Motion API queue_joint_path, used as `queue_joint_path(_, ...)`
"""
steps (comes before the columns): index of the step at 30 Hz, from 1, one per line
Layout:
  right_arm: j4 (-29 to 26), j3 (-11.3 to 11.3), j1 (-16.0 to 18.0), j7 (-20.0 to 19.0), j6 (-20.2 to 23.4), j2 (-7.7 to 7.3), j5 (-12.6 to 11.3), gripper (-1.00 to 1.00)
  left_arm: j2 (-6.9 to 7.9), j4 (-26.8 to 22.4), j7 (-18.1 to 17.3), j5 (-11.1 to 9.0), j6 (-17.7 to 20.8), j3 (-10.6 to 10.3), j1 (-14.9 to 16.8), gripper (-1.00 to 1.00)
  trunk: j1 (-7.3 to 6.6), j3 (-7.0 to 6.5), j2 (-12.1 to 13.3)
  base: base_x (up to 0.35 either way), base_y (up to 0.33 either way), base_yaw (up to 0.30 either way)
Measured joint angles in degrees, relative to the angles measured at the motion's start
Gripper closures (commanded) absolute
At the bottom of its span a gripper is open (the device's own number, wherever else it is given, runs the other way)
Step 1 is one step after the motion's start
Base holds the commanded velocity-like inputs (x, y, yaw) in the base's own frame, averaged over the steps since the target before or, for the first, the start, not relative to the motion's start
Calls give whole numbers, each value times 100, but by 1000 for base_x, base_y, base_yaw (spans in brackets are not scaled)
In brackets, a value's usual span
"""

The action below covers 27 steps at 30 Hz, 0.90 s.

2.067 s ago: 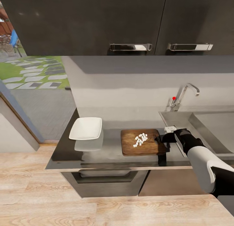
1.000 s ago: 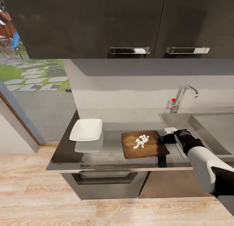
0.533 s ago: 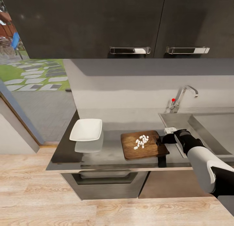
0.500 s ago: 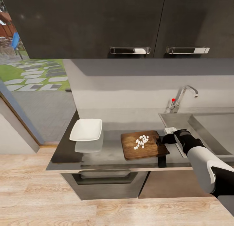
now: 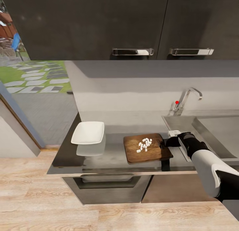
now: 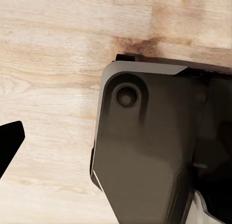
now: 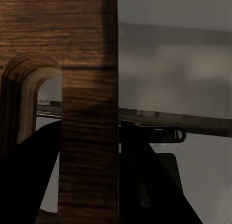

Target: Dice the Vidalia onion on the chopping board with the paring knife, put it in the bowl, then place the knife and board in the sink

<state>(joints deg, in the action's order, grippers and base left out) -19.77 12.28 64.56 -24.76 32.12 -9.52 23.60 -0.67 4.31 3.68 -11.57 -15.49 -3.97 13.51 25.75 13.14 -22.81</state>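
Bowl: white, squarish, on the left part of the grey counter, nothing in it. Its reflection lies on the glossy top just near of it.

Chopping board: on the counter right of the bowl, well apart from it, turned slightly askew. Diced onion, a loose cluster of small white cubes, sits on the board's far half.

Sink: steel basin at the right end of the counter, drainboard edge just beside the board's right side. Basin floor, as far as visible, is plain steel. Chrome tap with a red dot stands at the far rim.

Right pincer: at the board's right edge, the black wrist and white forearm reaching in from the near right. Right wrist view shows the board's edge standing between 2 dark fingers, so the pincer is pinching the board; whether that edge is lifted off the counter is hard to judge from the head view.

Left pincer: the left wrist view gives 1 black fingertip at the frame edge over light wood floor, beside a dark robot housing; cannot tell whether it is spread or pressed together.

Around: dark wall cabinets with 2 chrome handles above, a doorway to a garden path at far left.
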Motion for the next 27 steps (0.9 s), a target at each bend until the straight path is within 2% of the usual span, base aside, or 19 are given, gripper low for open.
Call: queue_joint_path(27,0,-2,0,0,-2,-1,5,100,0,0,1,0,-1,0,0,-100,0,-238,0,0,7,0)
